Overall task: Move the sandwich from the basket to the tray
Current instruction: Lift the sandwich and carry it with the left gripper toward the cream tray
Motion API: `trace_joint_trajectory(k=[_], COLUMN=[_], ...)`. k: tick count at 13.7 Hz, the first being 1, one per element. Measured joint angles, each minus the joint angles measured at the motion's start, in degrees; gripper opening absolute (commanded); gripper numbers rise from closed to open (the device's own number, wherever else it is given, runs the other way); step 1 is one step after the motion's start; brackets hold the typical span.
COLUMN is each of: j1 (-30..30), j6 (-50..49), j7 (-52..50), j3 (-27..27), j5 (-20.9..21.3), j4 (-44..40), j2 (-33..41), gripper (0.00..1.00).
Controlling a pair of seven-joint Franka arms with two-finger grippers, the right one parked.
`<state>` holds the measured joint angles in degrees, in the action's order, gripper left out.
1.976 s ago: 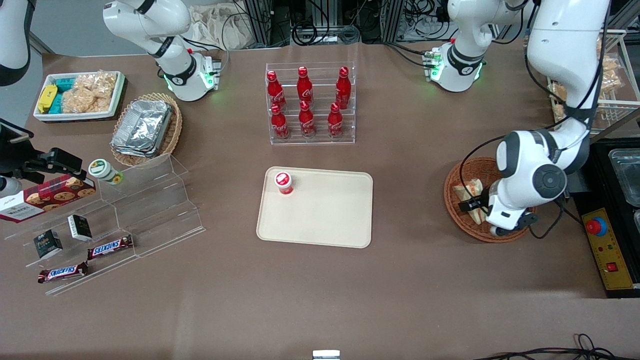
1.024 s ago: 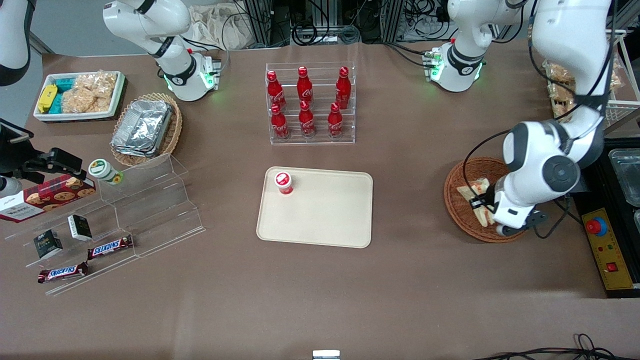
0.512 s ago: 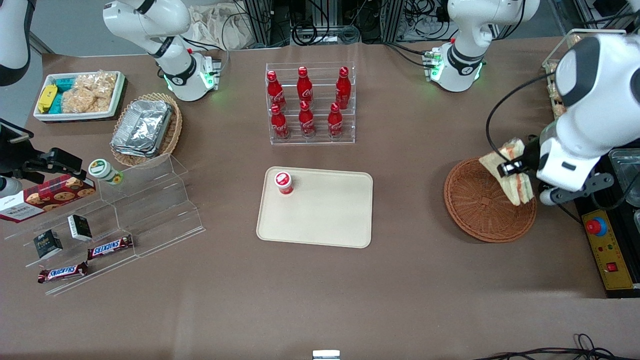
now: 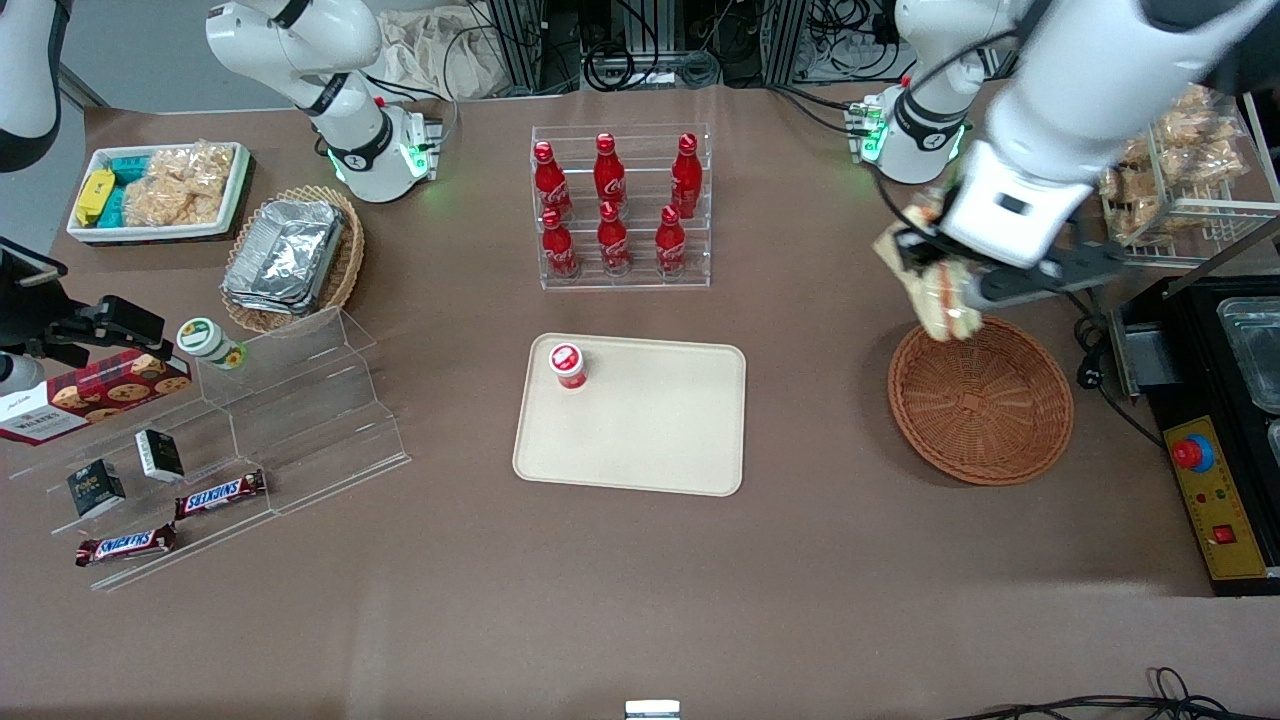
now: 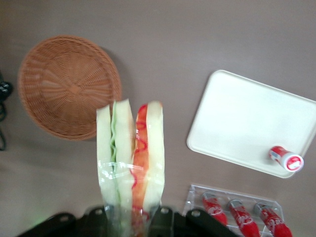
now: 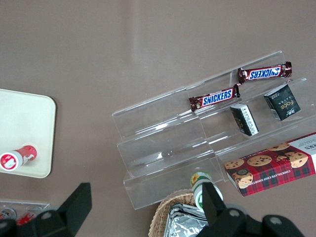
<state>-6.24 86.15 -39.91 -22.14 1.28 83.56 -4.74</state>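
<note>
My left gripper (image 4: 938,272) hangs high in the air, shut on the sandwich (image 4: 937,285), a clear-wrapped wedge of white bread with green and orange-red layers (image 5: 129,157). It hovers above the rim of the reddish-brown wicker basket (image 4: 981,400) that lies farther from the front camera. The basket (image 5: 69,86) holds nothing. The cream tray (image 4: 640,425) lies in the middle of the table, well toward the parked arm from the sandwich. In the wrist view the tray (image 5: 247,123) shows to the right of the sandwich.
A small red-capped bottle (image 4: 567,365) stands on the tray's corner. A clear rack of red cola bottles (image 4: 620,210) stands farther from the front camera than the tray. A wire rack of snack bags (image 4: 1180,170) and a control box with a red button (image 4: 1210,480) are at the working arm's end.
The gripper closed on the sandwich in the basket, lifted it out and carried it up and away from the front camera. The basket now holds nothing.
</note>
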Motion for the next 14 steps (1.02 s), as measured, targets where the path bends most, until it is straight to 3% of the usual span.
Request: trace_joint_trajectory(k=[3,8,14], j1=[-1.44,-5.89,-10.71], j6=[0.02,8.23,20.42], j7=[-3.86,-7.42,-13.38], j3=[-5.98,-6.43,-6.41], j5=[1.85,4.33,12.36], j4=[0.10,0.22,0.31], j2=[-2.84,-12.73,-27.55], gripper=[0.27,0.27,0.27])
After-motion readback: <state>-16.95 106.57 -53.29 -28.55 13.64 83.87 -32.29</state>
